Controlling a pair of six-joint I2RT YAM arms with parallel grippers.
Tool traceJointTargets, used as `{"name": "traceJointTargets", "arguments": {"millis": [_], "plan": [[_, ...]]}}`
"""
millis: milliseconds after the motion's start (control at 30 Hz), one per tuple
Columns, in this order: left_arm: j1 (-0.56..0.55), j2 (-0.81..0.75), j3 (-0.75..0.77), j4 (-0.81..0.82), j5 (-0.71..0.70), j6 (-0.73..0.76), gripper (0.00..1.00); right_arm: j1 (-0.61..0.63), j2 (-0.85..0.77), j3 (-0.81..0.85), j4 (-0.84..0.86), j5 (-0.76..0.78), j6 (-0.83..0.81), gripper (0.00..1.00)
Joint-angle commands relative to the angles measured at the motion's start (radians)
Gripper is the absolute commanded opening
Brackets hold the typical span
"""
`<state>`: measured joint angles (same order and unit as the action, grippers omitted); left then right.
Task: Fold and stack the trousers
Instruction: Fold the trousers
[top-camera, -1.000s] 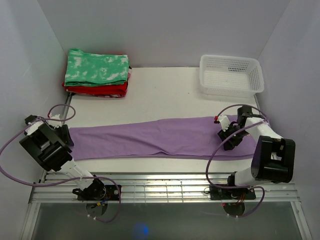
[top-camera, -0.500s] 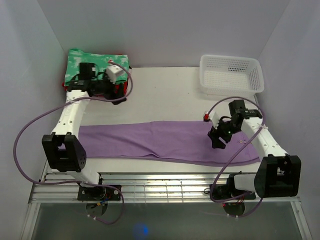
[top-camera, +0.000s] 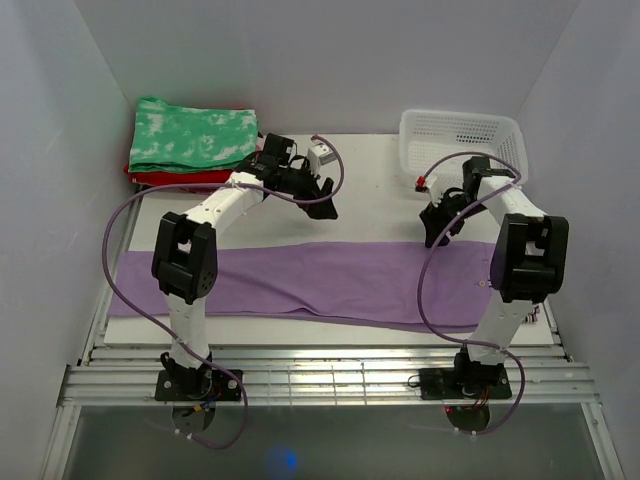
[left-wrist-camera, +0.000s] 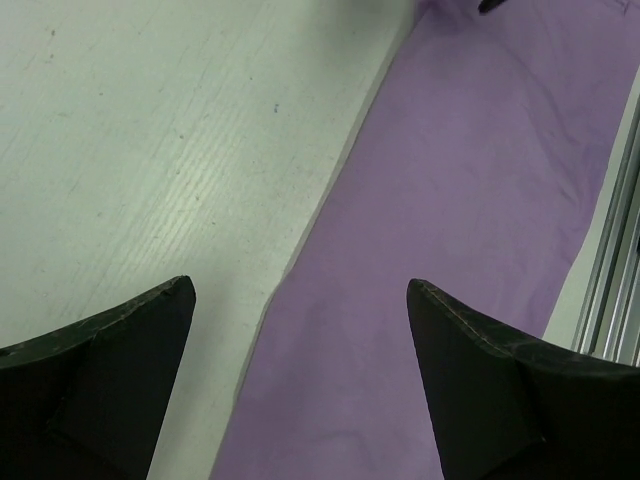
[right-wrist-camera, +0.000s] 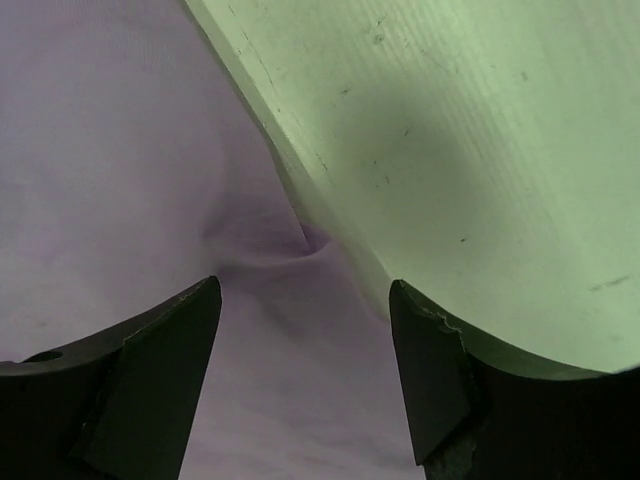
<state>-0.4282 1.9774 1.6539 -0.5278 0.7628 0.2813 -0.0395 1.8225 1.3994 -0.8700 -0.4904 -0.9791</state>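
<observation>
The lavender trousers (top-camera: 330, 280) lie flat and stretched across the table from left to right. My left gripper (top-camera: 326, 208) is open and empty, and hangs over the table just beyond the trousers' far edge near the middle. In the left wrist view the open gripper (left-wrist-camera: 300, 290) frames the trousers (left-wrist-camera: 470, 180) and their edge against the white table. My right gripper (top-camera: 436, 234) is open and empty above the trousers' far edge at the right. In the right wrist view the gripper (right-wrist-camera: 305, 285) is over the trousers (right-wrist-camera: 120, 150), where a small wrinkle shows at the edge.
A white mesh basket (top-camera: 462, 150) stands at the back right. A green-and-white folded garment (top-camera: 193, 138) lies on a red folded garment (top-camera: 195, 181) at the back left. Metal rails (top-camera: 330, 375) run along the table's near edge.
My left arm has swung from the back-left stack to the middle of the table. My right gripper has moved away from me toward the basket. The trousers still lie flat.
</observation>
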Motion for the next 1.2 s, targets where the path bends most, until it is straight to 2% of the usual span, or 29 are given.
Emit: {"name": "traceJointTargets", "arguments": {"millis": [0, 67, 133, 167, 233, 267, 333, 367, 400, 433, 500, 567, 700, 733, 800, 867, 1000, 1167], "plan": [[-0.004, -0.029, 0.027, 0.156, 0.029, -0.126, 0.98, 0.003, 0.038, 0.026, 0.005, -0.011, -0.032, 0.74], [-0.006, -0.009, 0.043, 0.155, 0.052, -0.14, 0.98, 0.009, 0.053, 0.007, 0.011, -0.016, -0.055, 0.75], [-0.007, 0.017, 0.066, 0.155, 0.064, -0.177, 0.98, 0.013, 0.06, -0.019, -0.003, -0.026, -0.087, 0.7], [-0.007, 0.027, 0.076, 0.152, 0.07, -0.194, 0.98, 0.015, 0.051, -0.037, -0.006, -0.033, -0.122, 0.59], [-0.007, 0.052, 0.087, 0.173, 0.061, -0.243, 0.98, 0.015, -0.003, -0.112, -0.007, -0.059, -0.156, 0.48], [-0.007, 0.063, 0.095, 0.169, 0.069, -0.266, 0.98, 0.015, -0.026, -0.141, 0.0, -0.063, -0.171, 0.35], [-0.007, 0.098, 0.133, 0.158, 0.098, -0.271, 0.98, 0.024, -0.097, -0.223, 0.025, -0.054, -0.201, 0.25], [-0.007, 0.115, 0.151, 0.138, 0.089, -0.319, 0.98, 0.027, -0.12, -0.247, 0.051, -0.051, -0.208, 0.13], [-0.012, 0.135, 0.176, 0.117, 0.079, -0.326, 0.98, 0.029, -0.159, -0.284, 0.06, -0.051, -0.22, 0.09], [-0.018, 0.182, 0.248, 0.08, 0.048, -0.315, 0.98, 0.03, -0.175, -0.299, 0.074, -0.053, -0.221, 0.08], [-0.052, 0.207, 0.29, 0.02, -0.021, -0.251, 0.98, 0.03, -0.236, -0.329, 0.115, -0.057, -0.224, 0.08], [-0.069, 0.187, 0.25, 0.046, -0.048, -0.235, 0.98, 0.033, -0.287, -0.393, 0.172, -0.048, -0.208, 0.08], [-0.153, 0.149, 0.193, 0.12, -0.097, -0.216, 0.98, 0.041, -0.484, -0.569, 0.389, 0.007, -0.178, 0.08], [-0.171, 0.149, 0.188, 0.114, -0.108, -0.193, 0.98, 0.088, -0.514, -0.609, 0.484, 0.056, -0.176, 0.08], [-0.222, 0.152, 0.176, 0.114, -0.173, -0.197, 0.98, 0.116, -0.586, -0.723, 0.563, 0.111, -0.182, 0.08], [-0.242, 0.161, 0.164, 0.127, -0.2, -0.243, 0.98, 0.156, -0.629, -0.831, 0.667, 0.183, -0.213, 0.08], [-0.254, 0.224, 0.182, 0.124, -0.132, -0.405, 0.98, 0.216, -0.8, -1.04, 0.87, 0.294, -0.291, 0.08], [-0.293, 0.255, 0.184, 0.135, -0.065, -0.449, 0.98, 0.3, -0.933, -1.241, 1.043, 0.392, -0.403, 0.08]]}}
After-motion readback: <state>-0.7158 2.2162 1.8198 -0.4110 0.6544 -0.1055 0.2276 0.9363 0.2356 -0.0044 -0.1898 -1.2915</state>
